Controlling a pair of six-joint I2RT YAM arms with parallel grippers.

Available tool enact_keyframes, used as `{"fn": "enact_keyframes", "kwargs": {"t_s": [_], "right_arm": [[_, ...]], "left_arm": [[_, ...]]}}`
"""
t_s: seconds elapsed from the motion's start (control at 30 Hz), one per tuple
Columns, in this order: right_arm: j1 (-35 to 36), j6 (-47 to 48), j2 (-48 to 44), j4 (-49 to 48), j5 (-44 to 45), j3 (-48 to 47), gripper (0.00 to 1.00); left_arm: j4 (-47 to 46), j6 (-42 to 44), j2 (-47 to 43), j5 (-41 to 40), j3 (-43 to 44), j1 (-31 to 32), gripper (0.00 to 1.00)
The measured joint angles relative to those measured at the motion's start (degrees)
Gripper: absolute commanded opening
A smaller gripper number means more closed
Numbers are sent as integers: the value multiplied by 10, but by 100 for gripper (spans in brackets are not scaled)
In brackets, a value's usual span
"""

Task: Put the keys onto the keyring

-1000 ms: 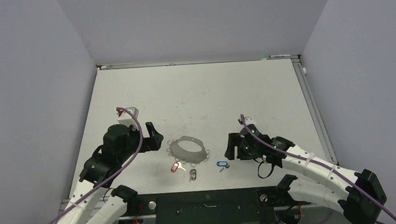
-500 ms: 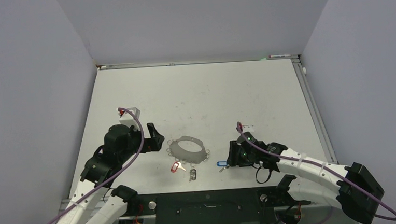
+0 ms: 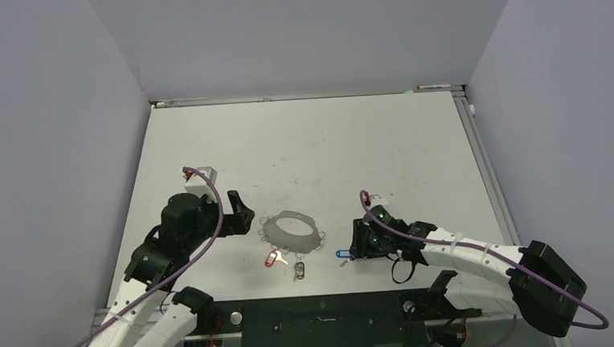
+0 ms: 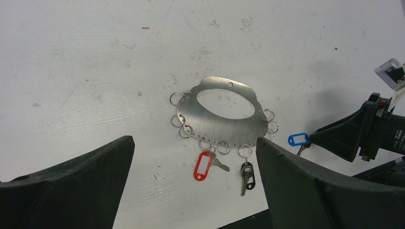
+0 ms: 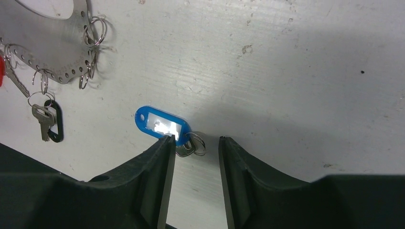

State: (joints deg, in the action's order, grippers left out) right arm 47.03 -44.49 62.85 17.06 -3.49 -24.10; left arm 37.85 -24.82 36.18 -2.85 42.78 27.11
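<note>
Straddling the small metal loop of the blue-tagged key (image 5: 161,125), the right gripper (image 5: 196,141) held its fingers (image 5: 148,181) a little apart and clamped on nothing. Its own wrist view showed this plainly: the left fingertip met the end of the blue tag, and the key's metal lay in the gap. From the top view that contact could not be judged, since the gripper's dark body covered one end of the key and only the blue tag and a bit of metal showed at its left. That overhead view did place the key on the table (image 3: 310,141) near the front edge, to the right of the keyring (image 4: 220,117) and apart from it. The left gripper (image 4: 193,140) was spread wide and held nothing, poised above the table to the left of the keyring. Its wrist view took in the whole grey plate, lying flat with thin split rings (image 4: 176,98) along its left, near and right edges. That view showed the red-tagged key (image 4: 202,166) and the dark-headed key (image 4: 247,174) each seemingly hooked to a ring on the plate's near edge, side by side. The right wrist view caught only the plate's right corner, the dark-headed key and a sliver of red.
</note>
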Motion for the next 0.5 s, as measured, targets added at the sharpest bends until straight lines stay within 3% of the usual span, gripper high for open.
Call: {"fn": "enact_keyframes", "kwargs": {"t_s": [0.5], "right_arm": [[0,9,8,-36,-20,14,19]], "left_arm": [[0,0,2,-2,0,0,98]]}}
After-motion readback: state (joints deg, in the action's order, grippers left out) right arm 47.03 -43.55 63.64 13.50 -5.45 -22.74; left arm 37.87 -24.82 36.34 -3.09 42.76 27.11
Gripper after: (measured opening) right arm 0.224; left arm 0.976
